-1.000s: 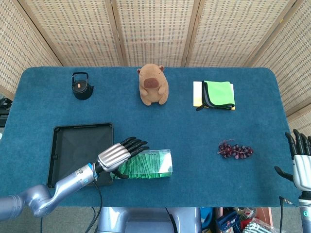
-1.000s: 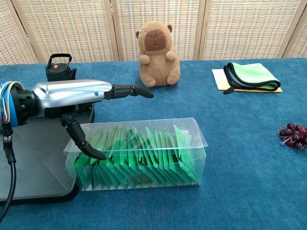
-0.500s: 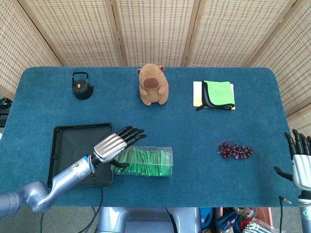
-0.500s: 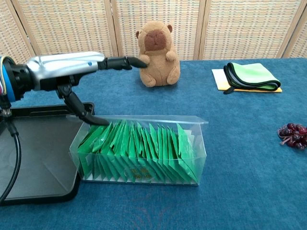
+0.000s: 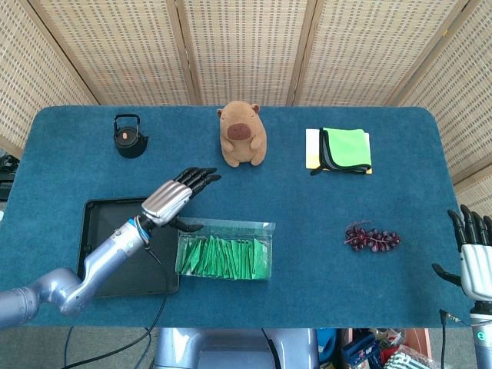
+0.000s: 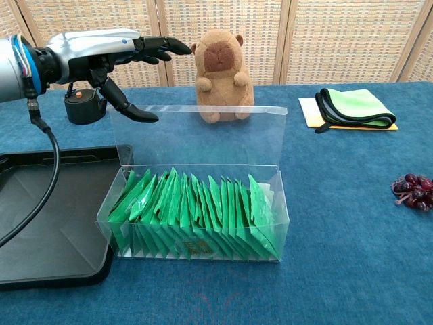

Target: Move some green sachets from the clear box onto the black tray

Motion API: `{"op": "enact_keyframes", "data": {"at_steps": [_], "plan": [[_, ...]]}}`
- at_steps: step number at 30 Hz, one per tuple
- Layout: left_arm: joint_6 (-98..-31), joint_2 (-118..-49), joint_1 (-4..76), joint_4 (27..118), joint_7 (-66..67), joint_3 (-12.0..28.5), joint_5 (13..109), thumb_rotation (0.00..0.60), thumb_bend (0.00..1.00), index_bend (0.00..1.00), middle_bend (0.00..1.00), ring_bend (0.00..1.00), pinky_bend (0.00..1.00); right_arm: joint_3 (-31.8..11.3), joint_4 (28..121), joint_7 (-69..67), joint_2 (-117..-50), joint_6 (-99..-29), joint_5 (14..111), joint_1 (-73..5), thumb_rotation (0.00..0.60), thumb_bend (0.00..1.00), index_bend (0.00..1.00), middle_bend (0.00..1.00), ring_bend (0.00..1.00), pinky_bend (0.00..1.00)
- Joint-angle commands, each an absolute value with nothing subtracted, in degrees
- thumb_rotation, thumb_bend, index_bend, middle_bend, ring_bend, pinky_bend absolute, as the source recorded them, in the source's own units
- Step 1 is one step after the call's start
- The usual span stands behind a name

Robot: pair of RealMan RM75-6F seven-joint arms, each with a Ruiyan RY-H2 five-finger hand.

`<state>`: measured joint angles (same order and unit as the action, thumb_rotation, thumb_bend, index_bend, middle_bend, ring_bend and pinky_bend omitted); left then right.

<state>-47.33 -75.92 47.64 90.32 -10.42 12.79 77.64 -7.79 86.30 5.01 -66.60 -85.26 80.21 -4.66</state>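
Clear box (image 6: 196,203) lid stood upright, perhaps touching thumb of my left robot hand (image 5: 173,198), fingers spread, exposing green sachets (image 6: 193,213) beside black tray (image 6: 40,223).

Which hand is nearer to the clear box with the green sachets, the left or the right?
Left. The left hand is above the raised lid of the clear box, at its tray-side end. The right hand is far off at the table's edge, beyond the grapes.

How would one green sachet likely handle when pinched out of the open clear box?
The green sachets look thin and flat, so probably light and floppy. They stand packed in a row, so neighbours may drag out too. The film looks glossy, so it may be slippery. The clear box looks light and might shift.
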Motion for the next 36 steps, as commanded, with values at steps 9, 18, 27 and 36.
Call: {"op": "enact_keyframes", "data": {"at_steps": [9, 18, 27, 36], "plan": [[-43.23, -77.84, 48.78, 83.94, -10.92, 12.16, 72.32, 0.6, 0.26, 0.08, 0.0, 0.0, 0.0, -7.73, 86.15, 5.47, -66.81, -84.37, 79.66, -4.99, 0.6, 0.0, 0.0, 0.0, 0.0, 0.0], [-46.38, -77.37, 47.58, 84.86, -13.35, 11.1, 76.52, 0.6, 0.26, 0.09, 0.0, 0.0, 0.0, -7.78, 86.1, 5.46, -66.77, -84.11, 79.27, -5.05, 0.6, 0.0, 0.0, 0.0, 0.0, 0.0], [-51.83, -73.37, 46.97, 89.67, -11.15, 4.67, 92.4, 0.6, 0.26, 0.31, 0.0, 0.0, 0.0, -7.89, 85.95, 5.65, -66.88, -83.36, 78.61, -5.33, 0.6, 0.0, 0.0, 0.0, 0.0, 0.0], [-51.96, -72.51, 48.3, 89.98, -6.4, 1.91, 97.3, 0.6, 0.26, 0.36, 0.0, 0.0, 0.0, -7.93, 86.07, 6.34, -67.02, -83.18, 78.05, -5.38, 0.6, 0.0, 0.0, 0.0, 0.0, 0.0]]}}
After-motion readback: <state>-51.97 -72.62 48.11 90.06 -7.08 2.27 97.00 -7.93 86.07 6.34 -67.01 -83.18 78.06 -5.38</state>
